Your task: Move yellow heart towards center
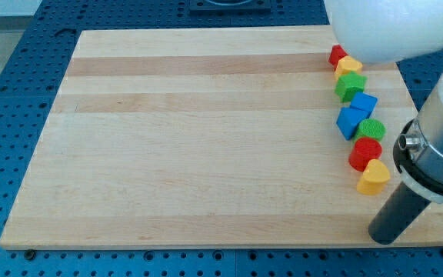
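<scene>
The yellow heart (374, 178) lies near the board's right edge, at the lower end of a column of blocks. My tip (383, 235) rests on the board just below and slightly right of the yellow heart, a short gap apart from it. A red round block (365, 152) touches the heart from above. Above that come a green round block (372, 128), two blue blocks (351, 121) (364, 103), a green star-like block (351, 85), a yellow block (348, 65) and a red block (337, 55).
The wooden board (206, 138) sits on a blue perforated table (21, 77). The white arm body (394, 27) covers the view's top right corner, and the grey and black arm end (437, 146) overhangs the board's right edge.
</scene>
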Robot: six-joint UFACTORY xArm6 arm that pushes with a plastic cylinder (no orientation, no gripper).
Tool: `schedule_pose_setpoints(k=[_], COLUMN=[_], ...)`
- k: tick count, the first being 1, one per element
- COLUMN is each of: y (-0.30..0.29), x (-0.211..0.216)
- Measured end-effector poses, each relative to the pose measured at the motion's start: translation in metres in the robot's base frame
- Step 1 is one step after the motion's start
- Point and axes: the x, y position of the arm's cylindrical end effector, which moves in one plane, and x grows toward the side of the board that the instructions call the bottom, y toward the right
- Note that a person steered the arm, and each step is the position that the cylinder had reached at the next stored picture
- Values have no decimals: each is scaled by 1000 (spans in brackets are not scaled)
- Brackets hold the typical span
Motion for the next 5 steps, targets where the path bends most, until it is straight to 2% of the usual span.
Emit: schedule_pose_setpoints(k=[1, 2, 3, 4, 5], y=[29, 100, 122, 107, 55], x=[1, -6, -28, -43, -43])
